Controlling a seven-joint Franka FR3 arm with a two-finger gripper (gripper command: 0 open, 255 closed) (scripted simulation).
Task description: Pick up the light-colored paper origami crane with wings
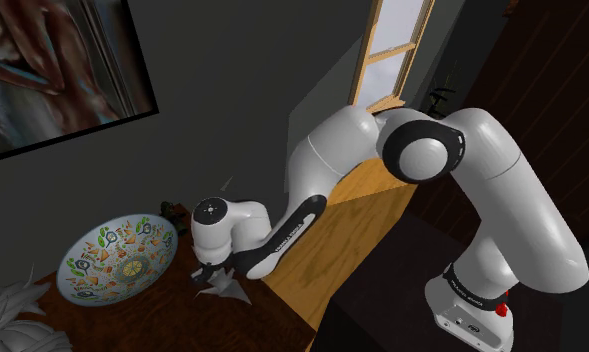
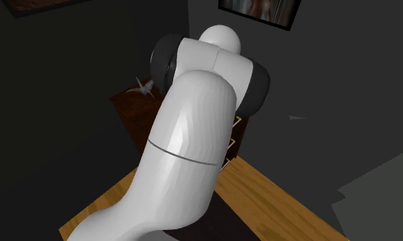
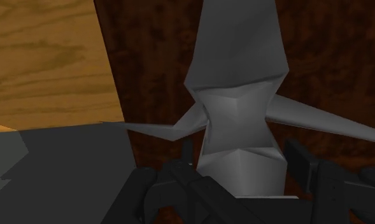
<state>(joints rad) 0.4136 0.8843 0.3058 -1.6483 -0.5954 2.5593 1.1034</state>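
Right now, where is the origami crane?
In the shoulder view the grey origami crane sits on the dark table under the gripper, right of the patterned bowl.

Bare dark tabletop [image 1: 172, 315] close around the crane [image 1: 227, 290]. Left of the crane in the shoulder view, near but apart: a patterned bowl [image 1: 117, 258]. Farther left of the crane: a white spiky plant [image 1: 4, 315]. Behind the crane, a dark wall [image 1: 222, 90].
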